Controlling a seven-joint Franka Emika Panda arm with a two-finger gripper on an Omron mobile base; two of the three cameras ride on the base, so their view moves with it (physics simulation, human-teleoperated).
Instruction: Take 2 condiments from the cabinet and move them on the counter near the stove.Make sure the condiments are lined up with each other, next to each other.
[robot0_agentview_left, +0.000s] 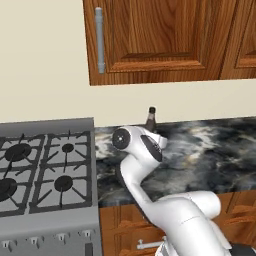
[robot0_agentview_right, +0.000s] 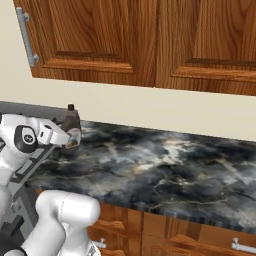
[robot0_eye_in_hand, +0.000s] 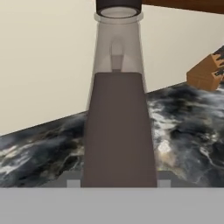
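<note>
A dark grey-brown condiment bottle (robot0_agentview_left: 151, 117) with a black cap stands upright over the marble counter (robot0_agentview_left: 210, 150), close to the back wall and just right of the stove (robot0_agentview_left: 45, 170). My gripper (robot0_agentview_right: 70, 137) is shut on the bottle (robot0_agentview_right: 71, 120) low on its body. In the hand view the bottle (robot0_eye_in_hand: 118, 131) rises close between the two finger tips of my gripper (robot0_eye_in_hand: 118, 183). I cannot tell whether its base touches the counter (robot0_eye_in_hand: 188, 131). The wall cabinet (robot0_agentview_left: 150, 40) hangs above with its doors closed.
A grey bar handle (robot0_agentview_left: 100, 40) runs down the cabinet door's left side. A brown wooden block (robot0_eye_in_hand: 205, 72) sits on the counter to the right in the hand view. Wooden drawers (robot0_agentview_right: 190, 240) lie below the counter (robot0_agentview_right: 165, 165).
</note>
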